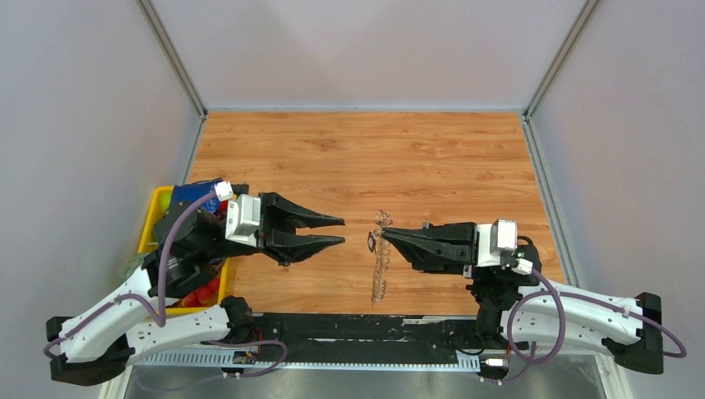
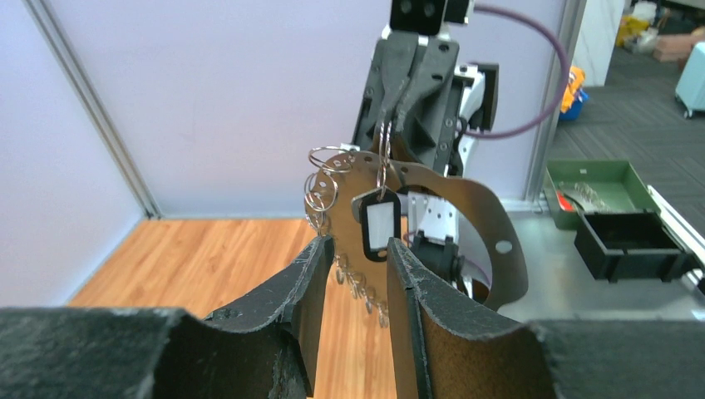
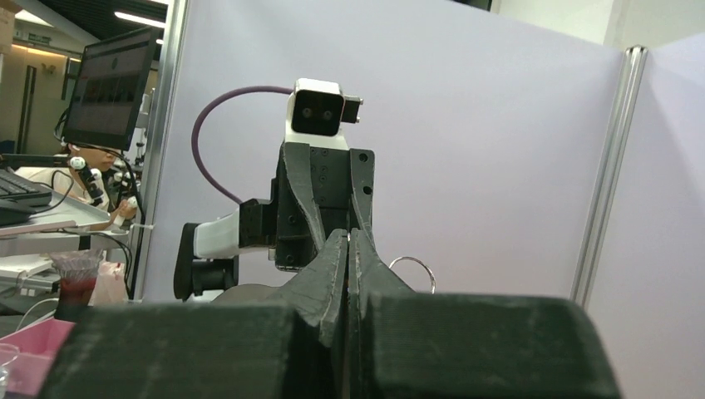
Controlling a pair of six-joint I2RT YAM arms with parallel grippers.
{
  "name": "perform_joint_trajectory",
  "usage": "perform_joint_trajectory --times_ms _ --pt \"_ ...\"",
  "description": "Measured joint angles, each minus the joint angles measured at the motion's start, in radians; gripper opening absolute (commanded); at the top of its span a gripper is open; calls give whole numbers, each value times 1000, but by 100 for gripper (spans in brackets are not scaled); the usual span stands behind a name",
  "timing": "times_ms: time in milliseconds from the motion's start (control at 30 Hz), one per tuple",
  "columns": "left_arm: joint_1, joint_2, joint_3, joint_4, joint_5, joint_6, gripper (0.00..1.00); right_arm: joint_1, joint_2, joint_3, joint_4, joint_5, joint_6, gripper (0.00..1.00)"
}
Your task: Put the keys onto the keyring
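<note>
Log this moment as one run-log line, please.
left gripper: open, short of keyring | right gripper: shut on keyring, held above table | key: black-headed, dangling at right gripper's tips

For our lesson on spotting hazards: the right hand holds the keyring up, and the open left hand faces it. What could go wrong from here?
1. The right hand seems to pinch the keyring only at its thin rim, so a push from the left hand might twist it or knock it loose.
2. The key dangles freely just ahead of the left hand; closing might catch the small rings beside it instead.
</note>
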Motion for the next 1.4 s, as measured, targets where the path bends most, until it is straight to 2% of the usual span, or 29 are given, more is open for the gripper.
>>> perform_joint_trajectory --times_ms 500,833,1400 --pt "0 67 -1 214 53 -100 41 29 119 5 180 -25 -40 0" --pt "0 86 -1 271 109 -151 37 66 170 31 264 -34 -92 0" --pt "0 62 -1 291 132 -174 33 74 229 58 307 -14 -154 0"
